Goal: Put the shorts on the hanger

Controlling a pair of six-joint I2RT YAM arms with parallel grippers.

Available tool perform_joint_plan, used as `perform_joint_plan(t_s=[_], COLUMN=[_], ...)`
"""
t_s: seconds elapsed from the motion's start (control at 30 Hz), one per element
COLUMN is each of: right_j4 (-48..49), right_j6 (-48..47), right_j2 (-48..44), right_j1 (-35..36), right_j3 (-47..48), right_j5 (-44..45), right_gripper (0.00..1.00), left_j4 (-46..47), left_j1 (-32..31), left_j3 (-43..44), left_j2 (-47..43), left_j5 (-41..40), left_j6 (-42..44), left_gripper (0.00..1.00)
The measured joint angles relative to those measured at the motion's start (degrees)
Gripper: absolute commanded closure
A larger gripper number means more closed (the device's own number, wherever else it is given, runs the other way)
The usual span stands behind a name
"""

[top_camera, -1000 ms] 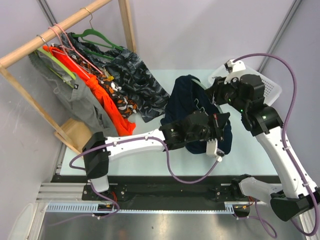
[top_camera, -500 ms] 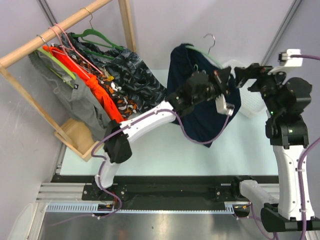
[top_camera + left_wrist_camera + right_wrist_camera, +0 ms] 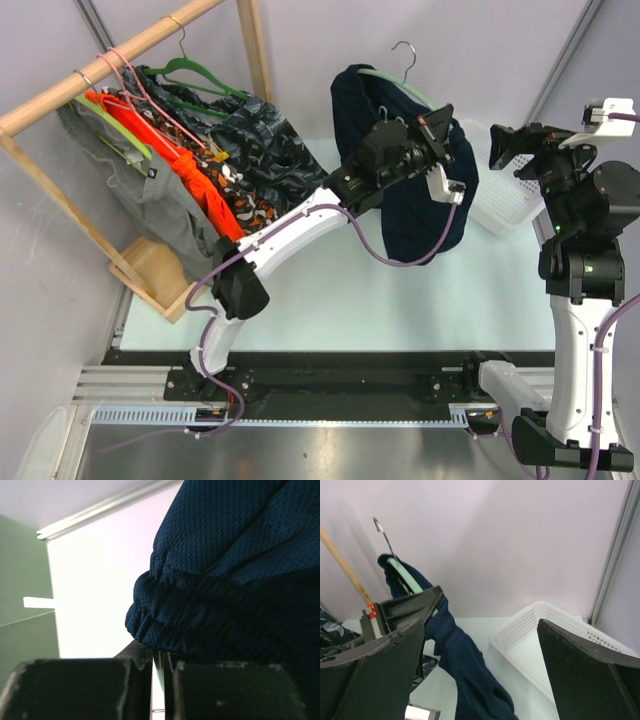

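The navy shorts (image 3: 410, 195) hang draped over the pale mint hanger (image 3: 397, 83), whose wire hook (image 3: 404, 50) points up. My left gripper (image 3: 438, 125) holds them raised over the back of the table. In the left wrist view my left gripper (image 3: 159, 656) is shut on the hanger's thin mint bar (image 3: 158, 677), with the shorts (image 3: 235, 575) bunched just above. My right gripper (image 3: 508, 147) is open and empty, to the right of the shorts and apart from them. The right wrist view shows my right gripper (image 3: 479, 625) open wide, facing the shorts (image 3: 470, 675) and the hanger (image 3: 404, 576).
A wooden rack rod (image 3: 110, 58) at the back left carries pink hangers (image 3: 130, 82), a darker green hanger (image 3: 195, 70), an orange garment (image 3: 195, 195) and a black-and-grey patterned garment (image 3: 272, 150). A white basket (image 3: 512, 195) stands at the back right, also in the right wrist view (image 3: 555, 640).
My left arm has lifted the hanger with the shorts up and toward the back. My right gripper has left the shorts, risen and moved off to the right.
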Motion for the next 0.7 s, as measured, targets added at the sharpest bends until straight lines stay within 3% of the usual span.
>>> perform_joint_plan(t_s=[0.7], right_j4=[2.93], right_j6=[-1.49], right_j2=[-0.28], right_j1=[-0.17], right_j3=[0.02], right_j5=[-0.72], right_gripper=[0.00], left_j4=[-9.81], left_j1=[13.53], left_j3=[2.54], left_j2=[-4.61], left_j5=[-11.19], left_j6=[-0.46], left_gripper=[1.00])
